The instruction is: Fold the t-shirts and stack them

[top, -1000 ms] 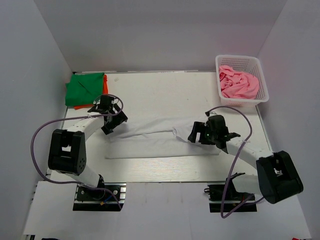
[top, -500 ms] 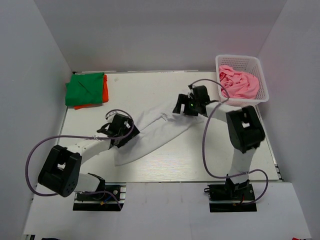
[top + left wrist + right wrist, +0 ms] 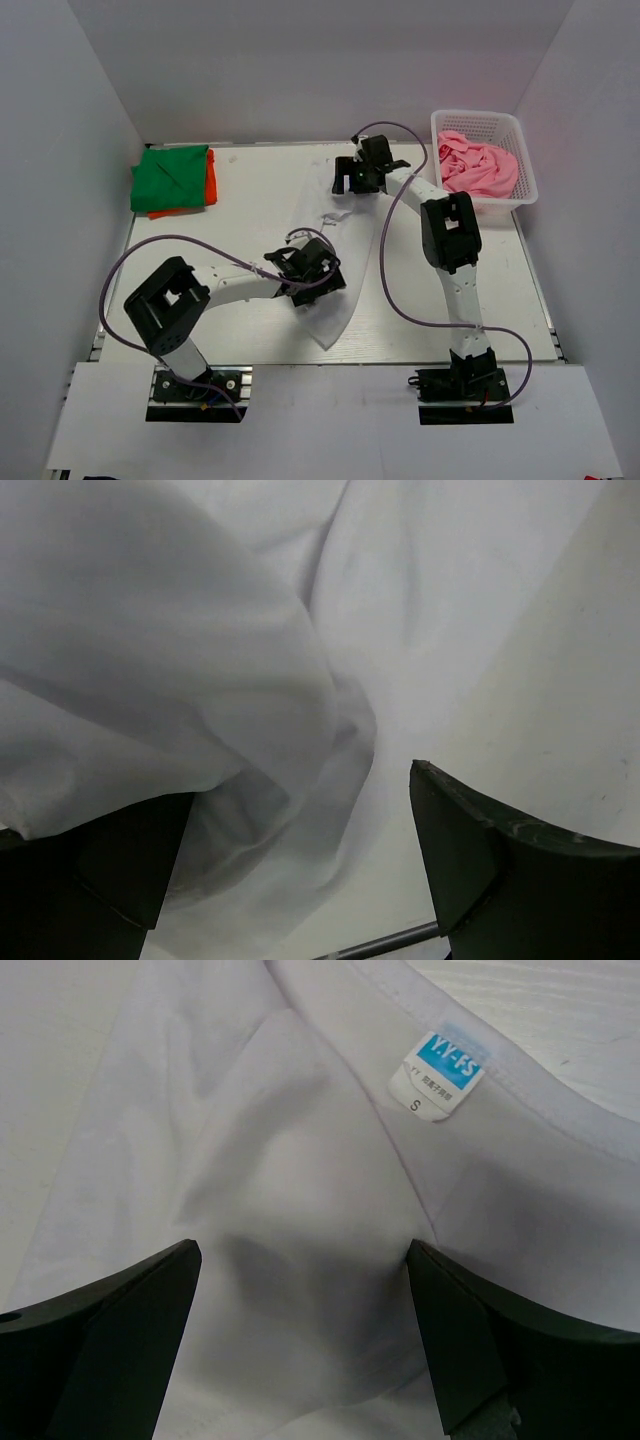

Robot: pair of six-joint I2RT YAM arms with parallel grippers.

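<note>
A white t-shirt (image 3: 345, 235) lies as a long folded strip from the table's far middle down toward the near edge. My left gripper (image 3: 312, 277) stands open over its near part. In the left wrist view the white cloth (image 3: 200, 680) bunches between the spread fingers (image 3: 470, 850) of that gripper (image 3: 300, 785) and drapes over the left one. My right gripper (image 3: 362, 176) stands open at the strip's far end. The right wrist view shows its fingers (image 3: 470, 1340) wide apart above the collar, with the blue neck label (image 3: 440, 1070) just ahead of the gripper (image 3: 303, 1248). A folded green t-shirt (image 3: 172, 176) lies on an orange one (image 3: 209, 186) at the far left.
A white lattice basket (image 3: 520, 135) at the far right holds a crumpled pink t-shirt (image 3: 478, 168). Purple cables loop from both arms over the table. White walls close in the left, right and far sides.
The white shirt has swung from lying across the table to running front to back. My left gripper moved right toward the middle, and my right gripper moved away to the far middle.
</note>
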